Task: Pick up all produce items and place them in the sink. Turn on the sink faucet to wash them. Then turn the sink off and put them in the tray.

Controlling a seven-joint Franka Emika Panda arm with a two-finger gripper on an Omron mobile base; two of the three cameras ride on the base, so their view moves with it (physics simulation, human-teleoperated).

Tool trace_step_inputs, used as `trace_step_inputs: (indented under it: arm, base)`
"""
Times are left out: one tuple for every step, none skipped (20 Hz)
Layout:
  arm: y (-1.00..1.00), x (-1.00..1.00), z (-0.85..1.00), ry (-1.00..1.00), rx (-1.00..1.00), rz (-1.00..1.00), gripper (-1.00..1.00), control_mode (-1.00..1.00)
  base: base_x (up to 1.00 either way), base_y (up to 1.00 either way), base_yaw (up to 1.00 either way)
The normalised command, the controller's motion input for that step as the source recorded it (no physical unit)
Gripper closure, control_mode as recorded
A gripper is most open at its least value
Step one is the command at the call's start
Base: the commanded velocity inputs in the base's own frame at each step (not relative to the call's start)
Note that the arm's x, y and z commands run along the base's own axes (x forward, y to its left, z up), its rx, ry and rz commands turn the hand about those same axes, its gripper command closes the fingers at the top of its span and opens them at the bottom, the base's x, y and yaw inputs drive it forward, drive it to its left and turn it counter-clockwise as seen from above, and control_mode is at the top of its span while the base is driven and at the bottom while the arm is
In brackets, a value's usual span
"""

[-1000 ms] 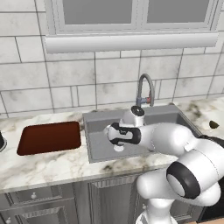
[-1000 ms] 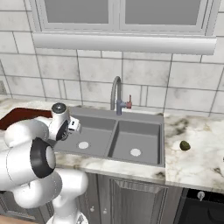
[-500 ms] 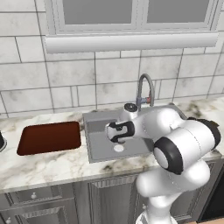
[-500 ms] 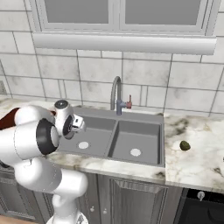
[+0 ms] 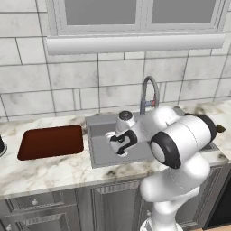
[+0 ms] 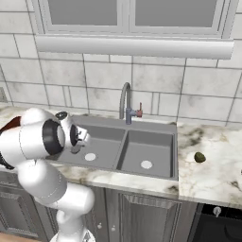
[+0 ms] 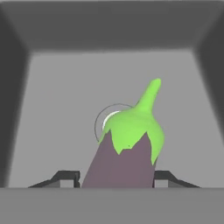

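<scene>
Now the arm is folded further over the left basin of the sink (image 6: 156, 127) than it was a second ago: in the left base view its big elbow joint, then low at the right edge, stands high in front of the right basin, and the hand has drawn in toward the basin's middle. The base views themselves have not shifted; the tray (image 5: 50, 141), the faucet (image 6: 125, 101) and the counter (image 6: 212, 165) sit where they did.

In the hand view the gripper (image 7: 117, 178) is clamped on the eggplant (image 7: 127, 153): a dark finger tip presses against each flank of the purple body, and the jaws stand about as they did a second ago. The eggplant's long axis runs along the gripper's own line, away from the camera, leaning slightly to the right of that view. Its bright green cap and curved stem are the far end, pointing at the grey floor of the basin, with the round pale drain (image 7: 105, 122) partly hidden behind the cap. The purple end sits between the fingers.

In the right base view the hand hangs inside the left basin, near its drain, and the small olive-brown item (image 6: 200, 157) lies on the marble counter right of the sink, well apart from the arm.
</scene>
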Motion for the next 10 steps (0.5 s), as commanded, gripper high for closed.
trace_step_inputs:
  arm:
    - [-0.12,0.0,-0.18,0.05,0.0,0.0,1.0,-1.0]
    - [-0.13,0.0,-0.21,0.03,0.0,0.0,1.0,-1.0]
    - [-0.12,0.03,-0.25,0.02,0.0,0.0,1.0,-1.0]
    - [-0.13,0.03,-0.28,0.02,0.0,0.0,1.0,-1.0]
    - [-0.11,0.02,-0.29,0.0,0.0,0.0,1.0,-1.0]
    - [-0.12,0.03,-0.28,0.0,0.0,0.0,1.0,-1.0]
    - [-0.09,0.04,-0.3,0.0,0.0,0.0,1.0,-1.0]
    - [-0.09,0.03,-0.29,0.0,0.0,0.0,1.0,-1.0]
    - [-0.08,0.05,-0.28,0.0,0.0,0.0,1.0,-1.0]
    - [-0.08,0.05,-0.27,0.0,0.0,0.0,1.0,-1.0]
  base:
    - [0.0,0.0,0.0]
    - [0.0,0.0,0.0]
    - [0.0,0.0,0.0]
    - [0.0,0.0,0.0]
    - [0.0,0.0,0.0]
    - [0.0,0.0,0.0]
    - [0.0,0.0,0.0]
    - [0.0,0.0,0.0]
    - [0.0,0.0,0.0]
    - [0.0,0.0,0.0]
